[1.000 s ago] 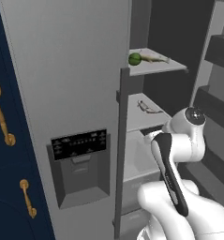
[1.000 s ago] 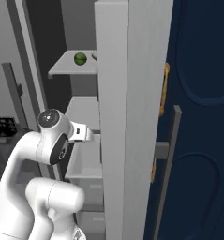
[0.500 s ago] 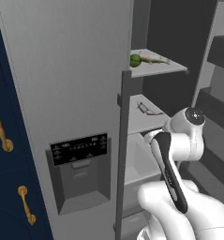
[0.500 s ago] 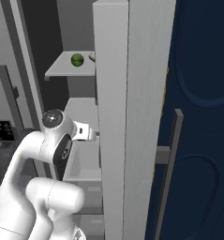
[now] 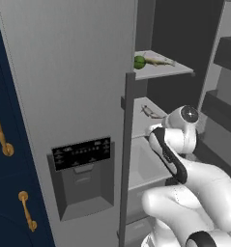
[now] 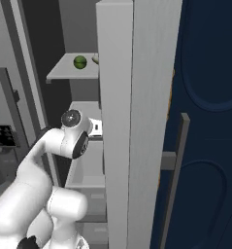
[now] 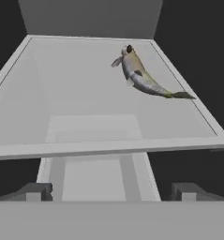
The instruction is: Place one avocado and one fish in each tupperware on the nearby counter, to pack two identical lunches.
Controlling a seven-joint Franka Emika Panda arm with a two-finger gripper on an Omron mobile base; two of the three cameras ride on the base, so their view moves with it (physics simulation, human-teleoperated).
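A slender tan-and-silver fish (image 7: 141, 77) lies on the middle fridge shelf (image 7: 76, 98), toward its far right corner in the hand view. My gripper (image 7: 111, 194) is open, level with the shelf's front edge and short of the fish, with nothing between its fingertips (image 7: 34, 191). The same fish (image 5: 150, 112) lies just beyond my wrist in the left base view. On the top shelf (image 5: 177, 70) sit a round green avocado (image 5: 139, 61) and a second pale fish (image 5: 158, 61). The avocado (image 6: 80, 62) also shows in the right base view. The tupperware and the counter are out of view.
The closed grey fridge door (image 5: 68, 96) with its dispenser panel (image 5: 83, 153) stands left of the arm (image 5: 177, 144). Door racks (image 5: 228, 87) line the right side. A grey door edge (image 6: 132, 121) hides my hand in the right base view. Navy cabinets (image 6: 209, 97) flank the fridge.
Both base views have shifted slightly, so the base has moved a little. The arm has reached further toward the middle shelf, and the gripper stays open.
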